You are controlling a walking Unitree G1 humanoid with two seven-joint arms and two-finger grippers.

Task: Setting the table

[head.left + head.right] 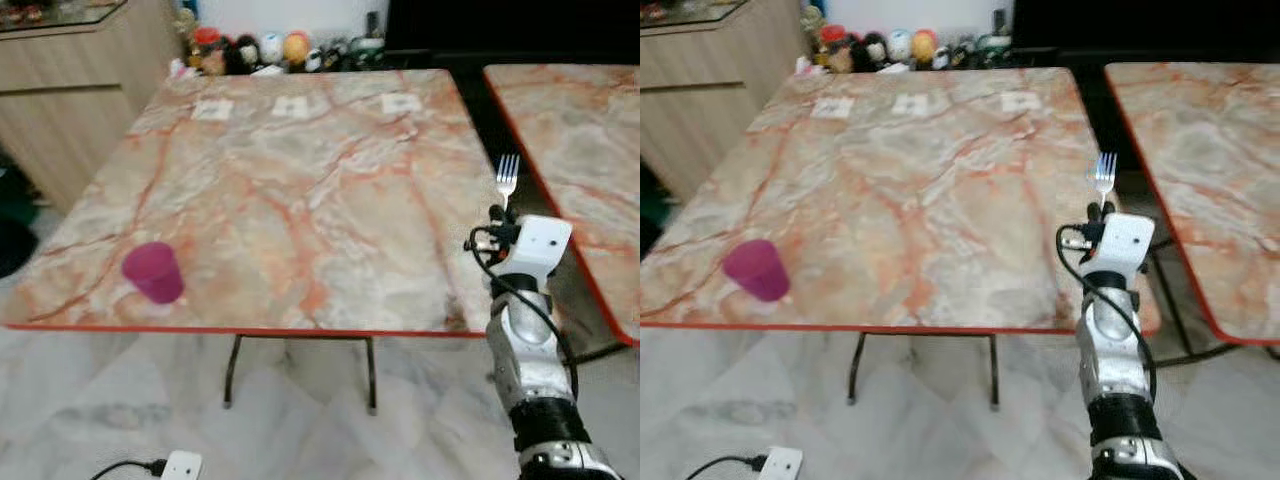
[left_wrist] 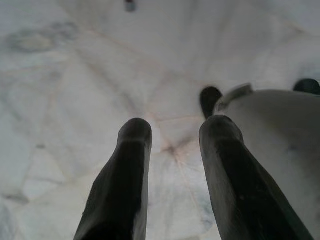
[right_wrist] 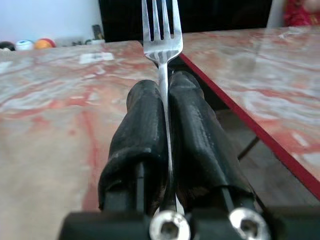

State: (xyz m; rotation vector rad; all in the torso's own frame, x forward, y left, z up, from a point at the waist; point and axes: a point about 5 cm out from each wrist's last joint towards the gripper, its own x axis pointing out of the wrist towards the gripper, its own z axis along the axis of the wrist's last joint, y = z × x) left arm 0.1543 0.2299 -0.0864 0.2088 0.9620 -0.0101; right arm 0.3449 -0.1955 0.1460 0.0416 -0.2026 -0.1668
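Currently right gripper (image 3: 164,85) pinches fork (image 1: 507,177) edge-on, tines forward, at table's (image 1: 300,200) 4 o'clock edge; thin handle may pivot or slip. Cup (image 1: 153,271) at 8 o'clock. Left gripper (image 2: 172,132) narrowly parted, idle.

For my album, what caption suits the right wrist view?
Fork clamped level in the right gripper, above the marble table.

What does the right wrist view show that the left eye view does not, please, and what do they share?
The right wrist view shows the right gripper's fingers clamped on the fork's handle.

The left eye view adds the pink cup near the table's near left edge, the right arm and the floor.

Both show the fork with its tines forward, the marble table, the second table and the toys beyond.
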